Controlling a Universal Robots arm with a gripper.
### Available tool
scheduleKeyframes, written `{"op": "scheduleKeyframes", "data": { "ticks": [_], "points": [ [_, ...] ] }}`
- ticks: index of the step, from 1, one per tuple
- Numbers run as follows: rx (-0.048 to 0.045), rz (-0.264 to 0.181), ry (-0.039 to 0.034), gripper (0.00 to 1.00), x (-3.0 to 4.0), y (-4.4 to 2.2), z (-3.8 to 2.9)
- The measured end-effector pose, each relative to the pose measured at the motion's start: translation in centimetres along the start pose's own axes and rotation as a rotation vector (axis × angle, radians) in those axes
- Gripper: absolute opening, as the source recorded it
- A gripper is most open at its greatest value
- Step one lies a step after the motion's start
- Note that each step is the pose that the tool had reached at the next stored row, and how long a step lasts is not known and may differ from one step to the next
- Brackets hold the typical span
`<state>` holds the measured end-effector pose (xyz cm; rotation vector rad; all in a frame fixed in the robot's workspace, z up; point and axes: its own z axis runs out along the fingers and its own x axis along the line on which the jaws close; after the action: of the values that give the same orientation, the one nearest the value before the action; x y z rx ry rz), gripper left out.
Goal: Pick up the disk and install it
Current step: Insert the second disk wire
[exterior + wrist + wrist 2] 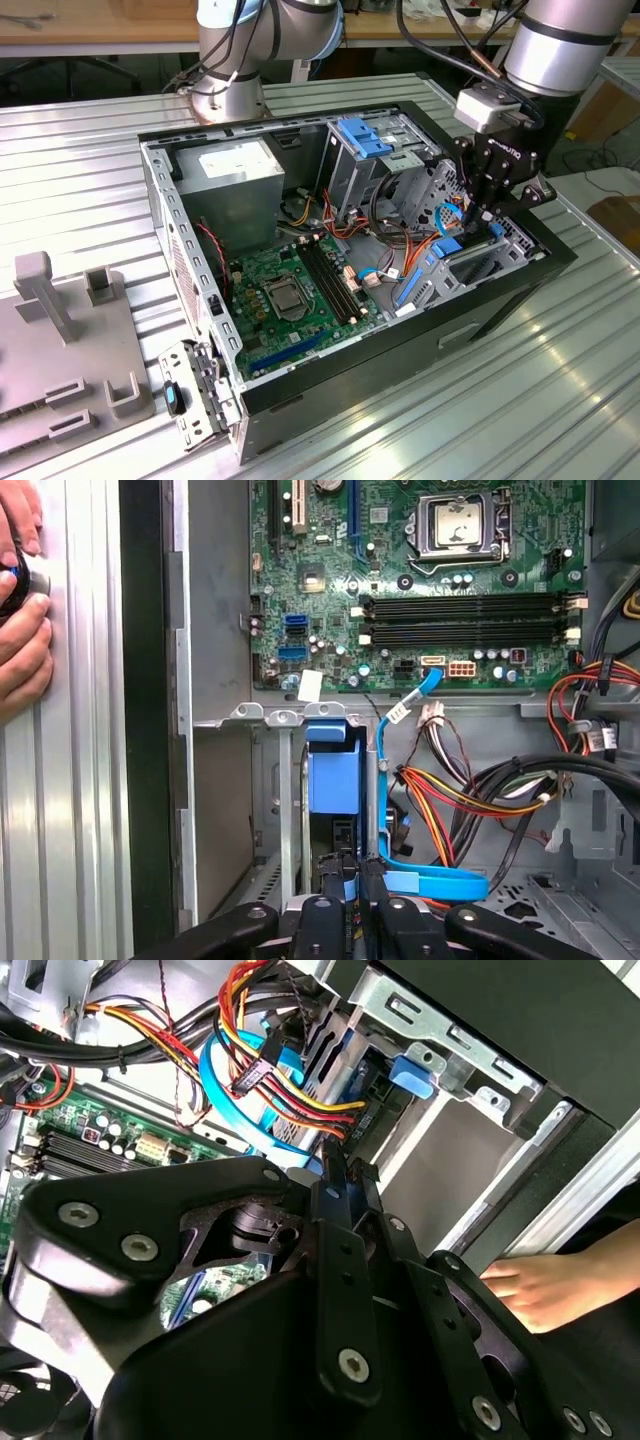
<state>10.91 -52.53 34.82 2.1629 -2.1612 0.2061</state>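
**Disk going into the bay, gripper right on top of it**

Closest to the lens in both wrist views is the black gripper (345, 880) linkage, so that's where I'll start. Its fingers are drawn close together around a thin blue-edged thing standing on edge, which I take to be the disk (333, 775). So: pinching the disk, as far as I can judge.

Biggest thing around is the open case (200, 270) lying on its side on the ribbed metal table (80, 180). In the exterior view the arm (560, 40) comes down from the exterior view's right, over the case's drive corner. The green board (285, 290) covers the floor of the case, the grey power supply (235, 170) sits at the back, and the cage (375, 150) with blue clips stands beside it.

Step-wise, this looks like install, not pickup: the disk is already down in the slot by the case wall, next to a bundle of red, yellow and orange wires (460, 790) and a blue cable (430, 880). Seating it calls for a straight push along the slot without snagging that cable, I'd guess.

The disk itself: mostly its blue frame shows, edge-on, with a bit of dark body below. The label side can't be made out.

There's also a hand (25, 650) resting on the table just outside the case.
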Motion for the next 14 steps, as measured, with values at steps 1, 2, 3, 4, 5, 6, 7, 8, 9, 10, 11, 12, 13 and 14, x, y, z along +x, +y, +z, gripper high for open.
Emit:
{"op": "scheduleKeyframes", "data": {
  "ticks": [1,2,3,4,5,6,7,8,9,10,11,12,13,14],
  "points": [
    [0.0,0.0,0.0,0.2,0.0,0.0,0.01],
    [0.0,0.0,-0.0002,0.2,0.0,0.0,0.02],
    [0.0001,0.0,-0.0001,0.2,0.0,0.0,0.02],
    [0.0001,0.0,-0.0002,0.2,0.0,0.0,0.02],
    [0.0,0.0,-0.0001,0.2,0.0,0.01,0.02],
    [0.0,0.0,-0.0002,0.2,0.0,0.0,0.02],
    [0.0,0.0,-0.0002,0.2,0.0,0.0,0.02],
    [0.0,0.0,-0.0002,0.2,0.0,0.0,0.02],
    [0.0,0.0,-0.0001,0.2,0.0,0.0,0.02],
    [-0.0005,0.0,-0.0002,0.2,0.0,0.01,0.02],
    [-0.0016,0.0,-0.0003,0.2,0.0,0.01,0.03],
    [-0.0046,-0.001,-0.0006,0.2,0.0,-0.02,0.04],
    [-0.0089,-0.001,-0.0006,0.2,0.0,-0.06,0.04],
    [-0.0195,-0.003,-0.0007,0.2,0.0,-0.16,0.03]
  ]
}}
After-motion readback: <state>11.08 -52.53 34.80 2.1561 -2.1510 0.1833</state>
